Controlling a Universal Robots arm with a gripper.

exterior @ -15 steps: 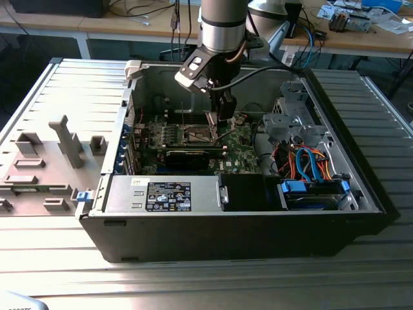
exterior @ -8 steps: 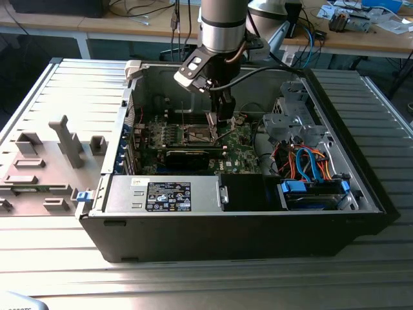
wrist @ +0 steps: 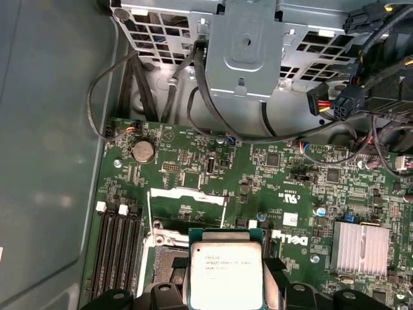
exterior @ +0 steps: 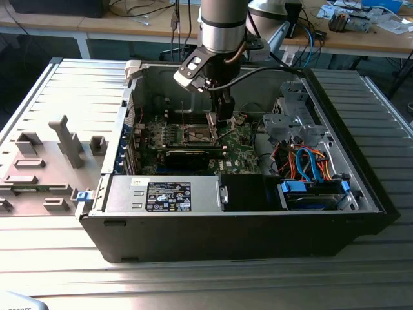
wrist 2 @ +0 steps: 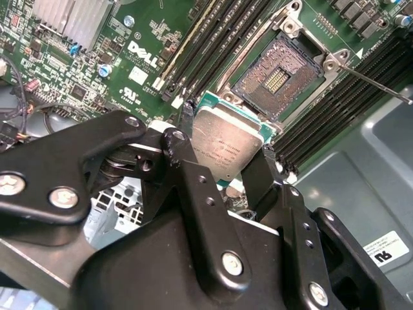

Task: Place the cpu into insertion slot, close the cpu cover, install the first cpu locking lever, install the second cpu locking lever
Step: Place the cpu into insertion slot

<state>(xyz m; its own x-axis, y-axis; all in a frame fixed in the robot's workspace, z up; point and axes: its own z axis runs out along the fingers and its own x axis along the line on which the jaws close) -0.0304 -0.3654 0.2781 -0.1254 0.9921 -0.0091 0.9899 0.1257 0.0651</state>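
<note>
My gripper [wrist 2: 226, 154] is shut on the cpu [wrist 2: 227, 143], a flat square chip with a pale silver top and a green edge, pinched between two black fingers [wrist 2: 266, 169]. In the first wrist view the cpu [wrist: 226, 274] hangs over the green motherboard, partly above the insertion slot [wrist: 162, 263]. The insertion slot [wrist 2: 276, 71] lies open and dark with its contact field bare, just beyond the chip. The cpu cover [wrist: 187, 196] stands raised at the socket's far edge. A thin locking lever [wrist 2: 381, 84] sticks up beside the socket. In the exterior view the gripper [exterior: 223, 117] hovers inside the case next to the slot [exterior: 198, 134].
Black memory slots [wrist: 119, 252] flank the socket on both sides. A finned heatsink [wrist: 360, 248], a metal drive cage [wrist: 248, 45] and looping cables [wrist: 161, 84] crowd the board's edges. A power supply [exterior: 164, 194] lines the case front. Grey fixtures [exterior: 64, 139] sit at the exterior view's left.
</note>
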